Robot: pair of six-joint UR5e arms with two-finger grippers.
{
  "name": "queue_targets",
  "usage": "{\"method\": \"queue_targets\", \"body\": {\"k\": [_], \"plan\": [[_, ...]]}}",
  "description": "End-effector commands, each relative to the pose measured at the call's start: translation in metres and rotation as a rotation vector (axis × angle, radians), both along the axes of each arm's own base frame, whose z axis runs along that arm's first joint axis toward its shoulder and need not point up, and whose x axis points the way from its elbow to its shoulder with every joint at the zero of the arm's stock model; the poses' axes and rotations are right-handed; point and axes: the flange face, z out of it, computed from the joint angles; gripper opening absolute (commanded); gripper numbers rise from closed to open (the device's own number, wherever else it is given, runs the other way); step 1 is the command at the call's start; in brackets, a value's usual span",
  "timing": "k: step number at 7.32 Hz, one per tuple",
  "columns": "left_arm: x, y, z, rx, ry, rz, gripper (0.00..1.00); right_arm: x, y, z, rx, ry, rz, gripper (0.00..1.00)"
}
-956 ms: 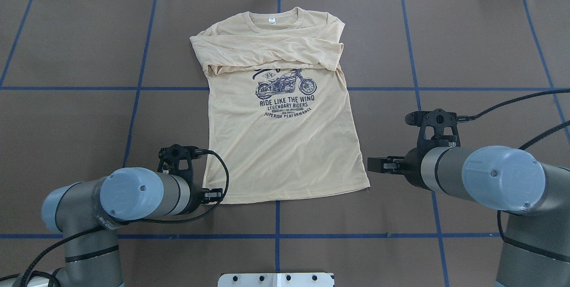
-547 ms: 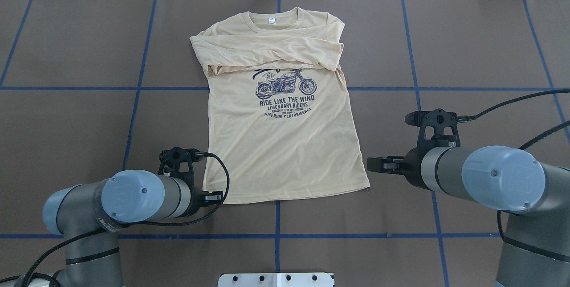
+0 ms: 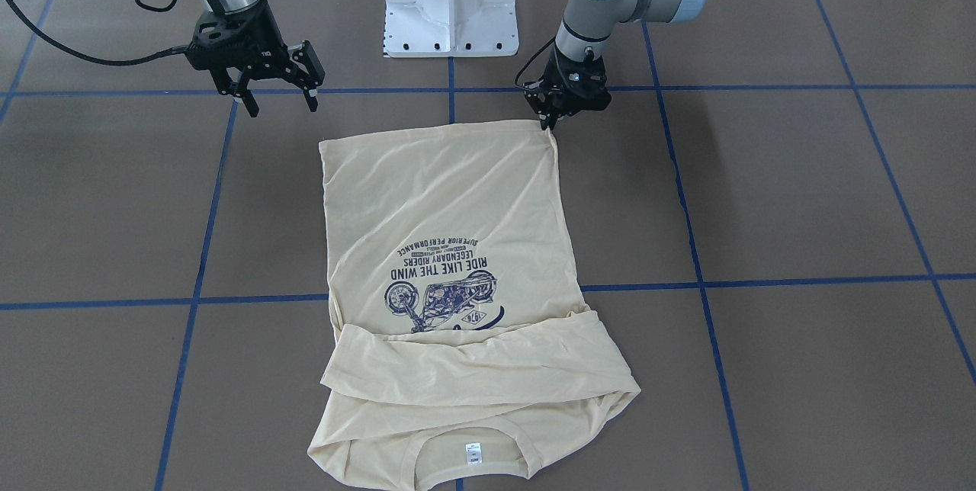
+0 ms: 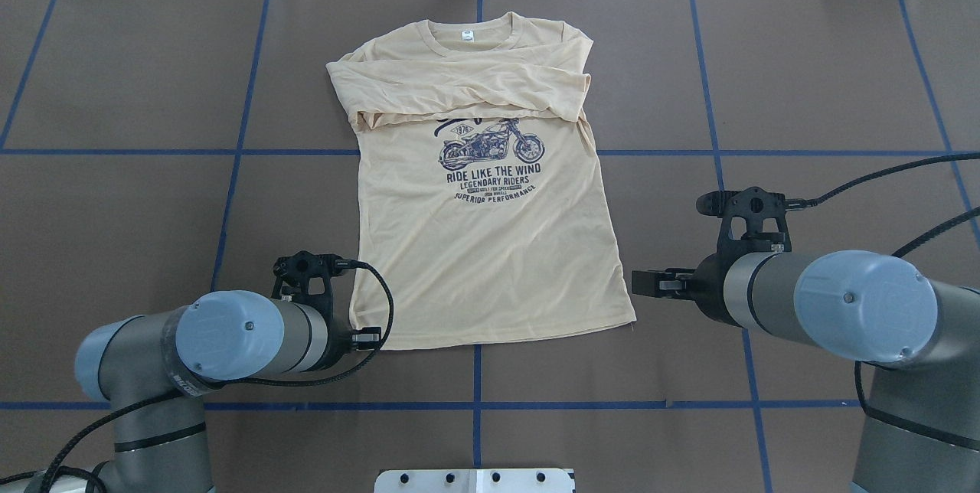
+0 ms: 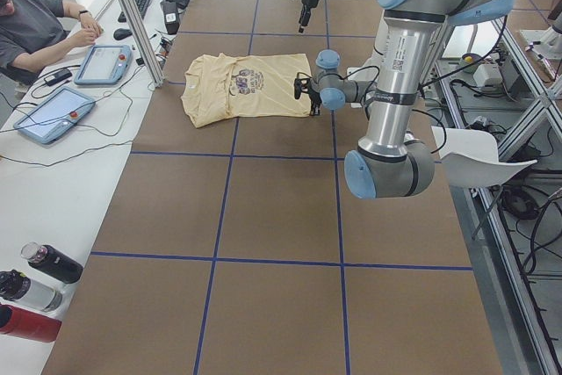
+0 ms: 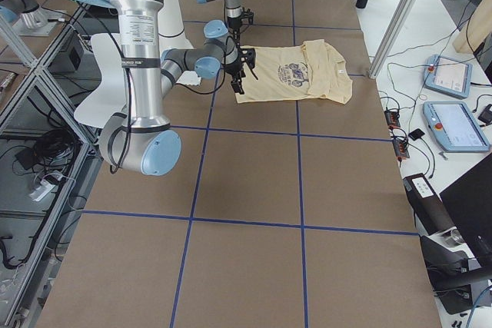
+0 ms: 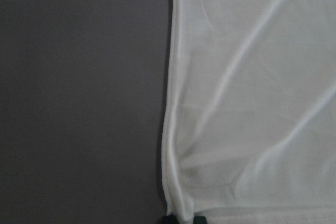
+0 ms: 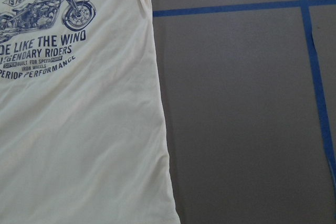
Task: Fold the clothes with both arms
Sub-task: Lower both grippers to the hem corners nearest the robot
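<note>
Not much changing over the last sec: the L arm is nudging a touch lower and inward, and its left hand is settling on the near hem corner of the T-shirt. It's looking closed there, fingertips drawn together, and the wrist cam is showing cloth bunching between the tips, so I'm reading it as pinching that corner. The R arm isn't moving at all. The right hand is hanging open w/ fingers spread, just beside the opposite hem corner and off the cloth, gripping nothing. The shirt is lying flat, print up, mid-desk, collar pointing away from the robot, both sleeves already lying folded across the chest above the print. Fabric isn't shifting between pics, so no lift is happening yet. My read: the bottom-to-top fold is being set up, w/ one corner secured and the other waiting. R side probably needs to come in and close on its corner before both go up together, otherwise the thin cloth is likely going to skew.
</note>
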Motion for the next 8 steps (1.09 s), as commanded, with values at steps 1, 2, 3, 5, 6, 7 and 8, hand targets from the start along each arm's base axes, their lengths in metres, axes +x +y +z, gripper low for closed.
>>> {"method": "queue_targets", "body": {"k": [1, 2, 3, 5, 6, 7, 8], "plan": [[-0.009, -0.003, -0.012, 0.008, 0.024, -0.007, 0.0, 0.0, 0.0, -0.001, 0.0, -0.001, 0.0, 1.0], [-0.013, -0.003, -0.018, 0.012, 0.037, -0.01, 0.0, 0.0, -0.001, -0.001, 0.001, -0.002, 0.001, 1.0], [-0.018, -0.004, -0.023, 0.012, 0.039, -0.014, 0.0, 0.0, 0.0, -0.001, 0.001, -0.002, 0.0, 1.0], [-0.019, -0.004, -0.025, 0.012, 0.039, -0.015, 0.0, -0.009, 0.003, 0.003, 0.015, 0.015, 0.009, 1.0], [-0.019, -0.004, -0.026, 0.013, 0.042, -0.017, 0.0, -0.025, 0.007, 0.006, 0.024, 0.023, -0.001, 0.99], [-0.02, -0.004, -0.025, 0.013, 0.04, -0.018, 0.0, -0.042, 0.004, 0.016, 0.036, 0.026, 0.006, 0.98], [-0.021, -0.003, -0.028, 0.015, 0.047, -0.019, 0.0, -0.052, 0.002, 0.026, 0.047, 0.004, 0.005, 0.89]]}}
